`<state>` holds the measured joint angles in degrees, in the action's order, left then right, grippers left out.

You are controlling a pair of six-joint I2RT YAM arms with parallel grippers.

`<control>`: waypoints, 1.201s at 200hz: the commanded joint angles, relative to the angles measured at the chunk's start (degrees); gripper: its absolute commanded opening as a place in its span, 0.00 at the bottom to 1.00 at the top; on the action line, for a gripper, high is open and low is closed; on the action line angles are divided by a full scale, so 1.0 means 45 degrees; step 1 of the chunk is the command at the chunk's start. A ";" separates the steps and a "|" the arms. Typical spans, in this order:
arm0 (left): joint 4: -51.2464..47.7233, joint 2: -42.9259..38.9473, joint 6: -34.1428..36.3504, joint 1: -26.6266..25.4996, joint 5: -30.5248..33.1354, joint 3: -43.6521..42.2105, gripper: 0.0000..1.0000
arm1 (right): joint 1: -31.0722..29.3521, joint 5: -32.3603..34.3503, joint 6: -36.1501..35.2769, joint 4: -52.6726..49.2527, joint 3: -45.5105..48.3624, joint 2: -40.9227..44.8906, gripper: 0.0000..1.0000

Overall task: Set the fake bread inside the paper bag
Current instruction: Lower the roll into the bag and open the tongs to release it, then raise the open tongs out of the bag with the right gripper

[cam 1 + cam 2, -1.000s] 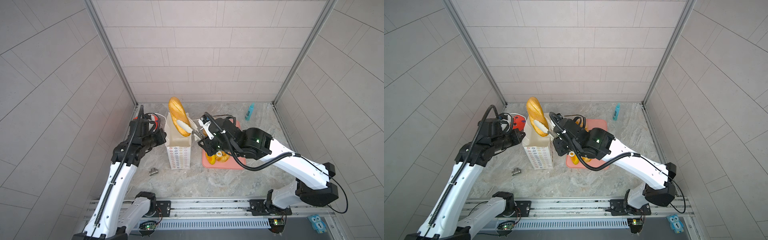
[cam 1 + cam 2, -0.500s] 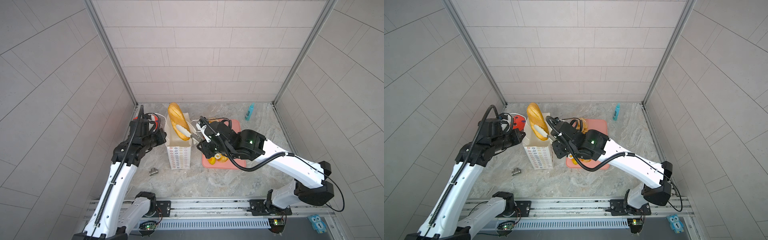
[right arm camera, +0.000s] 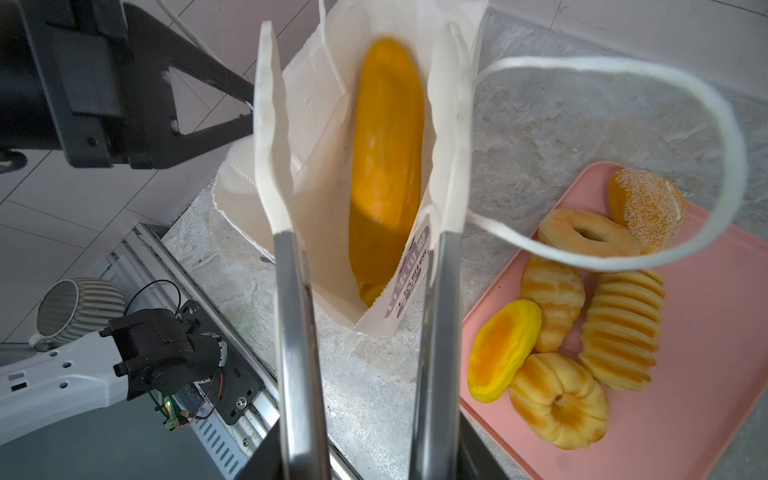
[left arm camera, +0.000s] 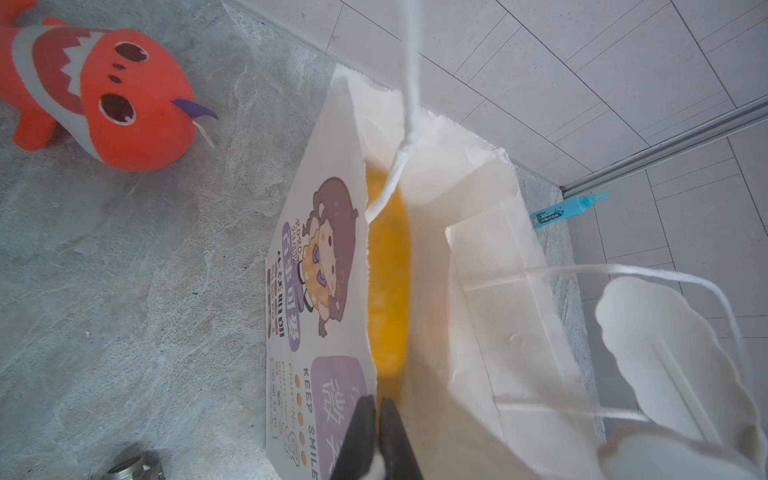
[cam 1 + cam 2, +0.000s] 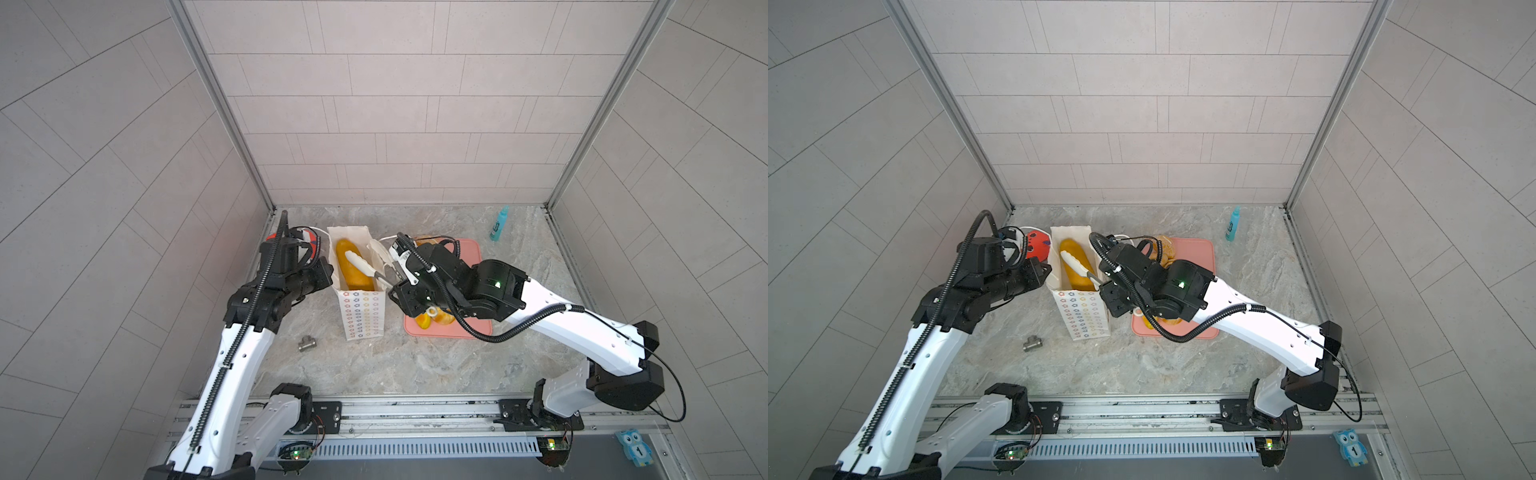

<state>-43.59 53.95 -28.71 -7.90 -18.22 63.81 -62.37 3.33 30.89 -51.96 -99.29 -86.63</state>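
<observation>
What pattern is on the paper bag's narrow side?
Rows of small multicoloured flowers on the white paper bag, clearest in a top view.
</observation>
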 commanded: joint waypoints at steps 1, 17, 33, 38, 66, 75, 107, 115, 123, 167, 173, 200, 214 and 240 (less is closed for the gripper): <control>0.0020 -0.0153 -0.0055 -0.0042 -0.0015 -0.0116 0.08 | -0.0086 0.0275 0.0079 0.0349 -0.0130 0.0363 0.49; 0.0039 -0.0124 -0.0045 -0.0042 -0.0024 -0.0141 0.08 | -0.0086 0.0310 0.0049 0.0354 -0.0163 0.0403 0.49; 0.0044 -0.0099 -0.0046 -0.0050 -0.0014 -0.0147 0.08 | -0.0086 0.0362 0.0022 0.0356 -0.0230 0.0439 0.49; 0.0039 -0.0095 -0.0046 -0.0048 -0.0030 -0.0153 0.08 | -0.0086 0.0384 0.0025 0.0327 -0.0265 0.0440 0.49; 0.0042 -0.0097 -0.0041 -0.0024 0.0002 -0.0157 0.08 | -0.0086 0.0505 -0.0097 0.0267 -0.0455 0.0500 0.48; 0.0039 -0.0110 -0.0043 -0.0026 -0.0012 -0.0138 0.08 | -0.0086 0.0560 -0.0132 0.0278 -0.0527 0.0549 0.48; 0.0040 -0.0139 -0.0044 -0.0042 0.0002 -0.0157 0.08 | -0.0066 0.0751 -0.0351 0.0277 -0.0781 0.0718 0.47; 0.0040 -0.0152 -0.0046 -0.0038 -0.0014 -0.0164 0.08 | -0.0047 0.0791 -0.0406 0.0280 -0.0852 0.0759 0.46; 0.0039 -0.0132 -0.0047 -0.0040 -0.0003 -0.0168 0.08 | -0.0020 0.0834 -0.0449 0.0278 -0.0900 0.0812 0.46; 0.0038 -0.0125 -0.0046 -0.0029 -0.0029 -0.0165 0.08 | 0.0214 0.1150 -0.0664 0.0278 -0.1048 0.1180 0.46; 0.0049 -0.0120 -0.0046 -0.0023 -0.0020 -0.0175 0.08 | 0.0261 0.1183 -0.0683 0.0273 -0.1060 0.1219 0.46; 0.0070 -0.0115 -0.0046 -0.0041 -0.0034 -0.0150 0.08 | 0.0511 0.1295 -0.0732 0.0214 -0.1042 0.1447 0.46; 0.0043 -0.0119 -0.0046 -0.0041 -0.0043 -0.0143 0.08 | 0.0727 0.1343 -0.0767 0.0159 -0.0986 0.1585 0.46; 0.0034 -0.0127 -0.0026 -0.0037 -0.0030 -0.0148 0.08 | 0.1246 0.1337 -0.0830 0.0015 -0.0762 0.1964 0.46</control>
<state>-43.57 53.95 -28.71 -7.90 -18.24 63.61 -58.61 7.62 27.81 -51.83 -102.45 -81.17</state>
